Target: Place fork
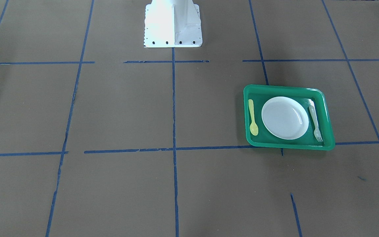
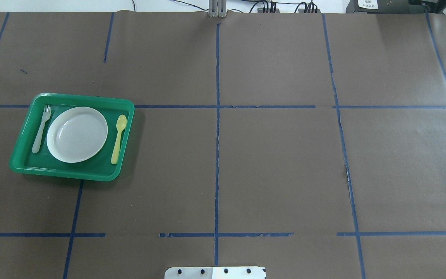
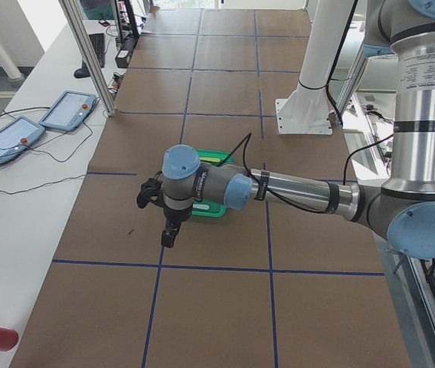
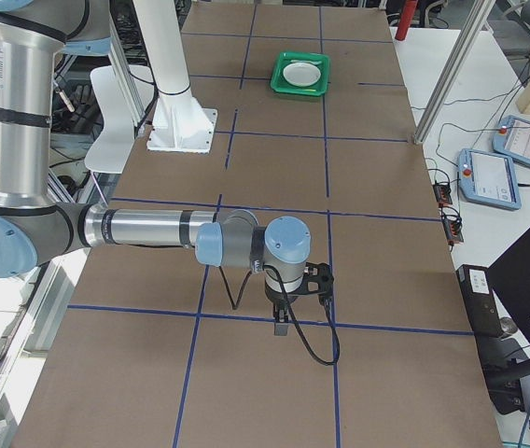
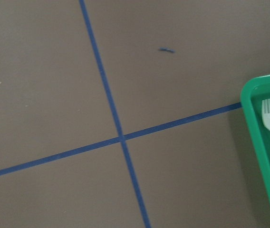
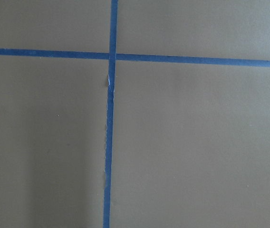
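A: Where is the fork [image 2: 41, 128]?

B: It lies flat in the green tray [image 2: 68, 175], along one short side and just beside the white plate [image 2: 77, 134]. Its tines point away from the robot. The spoon [image 2: 118, 133] lies on the plate's other side, with its bowl pointing the same way.

A: How does it sit from the left gripper [image 3: 168, 238]?

B: It is near. That gripper points down above the bare surface [image 2: 277, 162], just outside the tray on the fork's side. Its wrist camera catches the tray's corner and the fork's tines at the right edge of its view. A crossing of blue tape lines [image 5: 120, 137] sits near the middle.

A: Is the gripper on the fork?

B: No. It is apart from the fork and the tray, with only brown surface below it.

A: Is it open or closed?

B: I cannot tell. It shows only in the side view, small and dark against the arm.

A: And the right gripper [image 4: 281, 323]?

B: It is well apart from the fork, toward the other end of the surface. It points down above another tape crossing. From its side camera the tray sits far beyond it, and the plate in it is only a pale spot.

A: What is its state?

B: I cannot tell that either, because only the side camera shows it.
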Controlling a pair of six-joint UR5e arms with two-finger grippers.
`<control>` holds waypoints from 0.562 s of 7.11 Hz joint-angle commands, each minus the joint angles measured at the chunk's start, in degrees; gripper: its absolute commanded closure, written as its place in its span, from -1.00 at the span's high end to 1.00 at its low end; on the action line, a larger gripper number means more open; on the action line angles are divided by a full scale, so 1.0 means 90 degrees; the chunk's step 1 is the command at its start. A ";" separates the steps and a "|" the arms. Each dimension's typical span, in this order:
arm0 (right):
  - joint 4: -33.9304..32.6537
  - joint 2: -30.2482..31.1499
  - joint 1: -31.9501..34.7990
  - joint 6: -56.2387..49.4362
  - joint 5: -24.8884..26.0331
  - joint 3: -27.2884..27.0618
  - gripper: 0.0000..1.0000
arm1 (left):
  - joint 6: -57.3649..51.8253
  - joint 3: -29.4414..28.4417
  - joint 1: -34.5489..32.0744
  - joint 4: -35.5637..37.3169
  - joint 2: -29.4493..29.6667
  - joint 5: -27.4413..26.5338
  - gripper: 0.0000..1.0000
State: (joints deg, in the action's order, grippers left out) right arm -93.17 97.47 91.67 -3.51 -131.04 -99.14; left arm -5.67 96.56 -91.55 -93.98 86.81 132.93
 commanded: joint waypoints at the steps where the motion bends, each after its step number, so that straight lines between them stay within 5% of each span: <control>1: 0.0000 0.0000 0.0000 -0.0001 0.0000 0.0000 1.00 | -0.0063 -0.0221 -0.0198 0.0149 -0.0308 0.0298 1.00; 4: 0.0000 0.0000 0.0000 -0.0001 0.0000 0.0000 1.00 | -0.0044 -0.0192 -0.0189 0.0168 -0.0358 0.0288 1.00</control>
State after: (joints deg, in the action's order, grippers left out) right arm -93.16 97.47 91.67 -3.52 -131.04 -99.14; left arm -6.10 94.72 -93.22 -92.55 83.76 135.49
